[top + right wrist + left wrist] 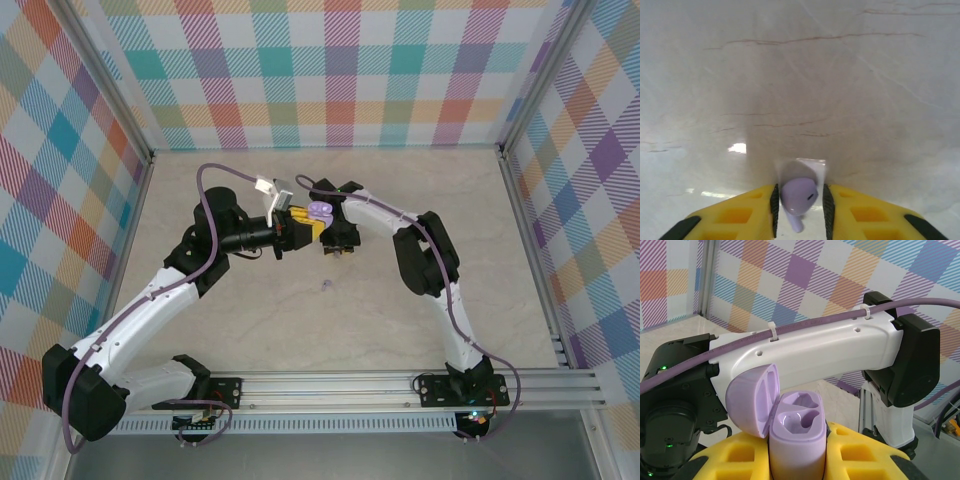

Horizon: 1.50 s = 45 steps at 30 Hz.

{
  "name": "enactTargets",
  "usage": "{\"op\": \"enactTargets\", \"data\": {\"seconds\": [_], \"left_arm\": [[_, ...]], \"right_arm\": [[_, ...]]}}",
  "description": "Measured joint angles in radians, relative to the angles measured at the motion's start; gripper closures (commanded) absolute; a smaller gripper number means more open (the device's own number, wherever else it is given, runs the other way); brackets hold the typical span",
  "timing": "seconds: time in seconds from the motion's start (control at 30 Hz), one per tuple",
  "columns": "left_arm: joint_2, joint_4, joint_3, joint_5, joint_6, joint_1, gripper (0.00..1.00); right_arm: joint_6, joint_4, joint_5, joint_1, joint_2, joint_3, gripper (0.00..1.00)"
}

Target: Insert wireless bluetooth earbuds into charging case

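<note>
My left gripper (303,224) is shut on the lilac charging case (796,440), which stands upright between its yellow fingers (867,452). The lid (747,400) is swung open to the left and both sockets are empty. In the top view the case (319,211) sits at mid-table, right next to my right gripper (339,243). That gripper (799,205) is down at the tabletop with a lilac earbud (799,195) between its black pads (774,207); the left pad is against it and a sliver of gap shows on the right. Another lilac earbud (328,284) lies on the table nearer the arm bases.
The pale marble tabletop (300,330) is walled in by checked panels on three sides. The right arm's white link (815,352) and purple cable cross just behind the case. A metal rail (400,385) runs along the near edge.
</note>
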Motion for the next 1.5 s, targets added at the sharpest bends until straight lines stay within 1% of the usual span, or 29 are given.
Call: {"op": "enactTargets", "data": {"seconds": [0.13, 0.3, 0.6, 0.73, 1.03, 1.5], "left_arm": [[0.0, 0.0, 0.0, 0.0, 0.0, 0.0, 0.94], [0.0, 0.0, 0.0, 0.003, 0.0, 0.0, 0.94], [0.004, 0.0, 0.0, 0.003, -0.004, 0.0, 0.94], [0.004, 0.0, 0.0, 0.003, -0.006, 0.0, 0.94], [0.004, 0.0, 0.0, 0.002, -0.012, 0.0, 0.94], [0.004, 0.0, 0.0, 0.002, -0.012, 0.0, 0.94]], "right_arm": [[-0.001, -0.009, 0.028, -0.002, -0.001, -0.005, 0.73], [-0.019, 0.021, 0.031, -0.01, -0.029, -0.053, 0.72], [-0.069, 0.041, -0.019, -0.043, -0.067, -0.105, 0.66], [-0.088, 0.047, -0.041, -0.05, -0.068, -0.103, 0.65], [-0.11, -0.01, -0.051, -0.05, -0.04, 0.013, 0.66], [-0.133, -0.101, -0.036, -0.052, 0.029, 0.073, 0.66]]}}
